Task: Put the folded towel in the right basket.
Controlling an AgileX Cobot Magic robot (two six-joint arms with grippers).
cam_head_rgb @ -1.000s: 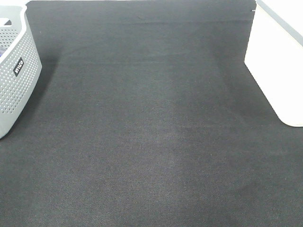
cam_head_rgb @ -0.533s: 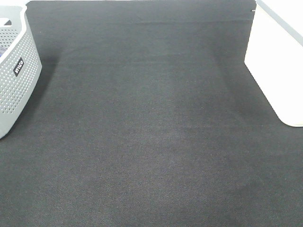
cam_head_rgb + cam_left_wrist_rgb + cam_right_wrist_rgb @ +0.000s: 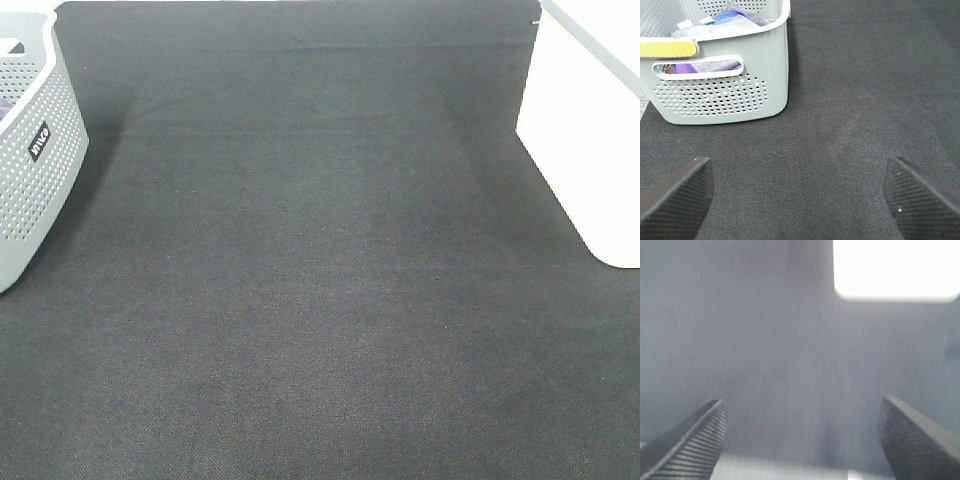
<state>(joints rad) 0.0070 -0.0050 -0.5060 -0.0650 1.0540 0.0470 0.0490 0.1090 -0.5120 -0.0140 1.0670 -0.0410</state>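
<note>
Both grippers' fingers (image 3: 677, 197) (image 3: 690, 440) spread (nothing between) above black mat (image 3: 320, 280).

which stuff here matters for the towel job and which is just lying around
For the job:
- white basket, on the right
- left gripper, open
- right gripper, open
- no folded towel in view on the mat

Lying about:
- grey basket with cloth inside, on the left
- black mat

The right gripper's (image 3: 802, 435) two dark ribbed fingers (image 3: 687, 440) are spread wide over blurred grey cloth (image 3: 770, 340), facing a bright white rounded-corner basket (image 3: 895, 270).
</note>
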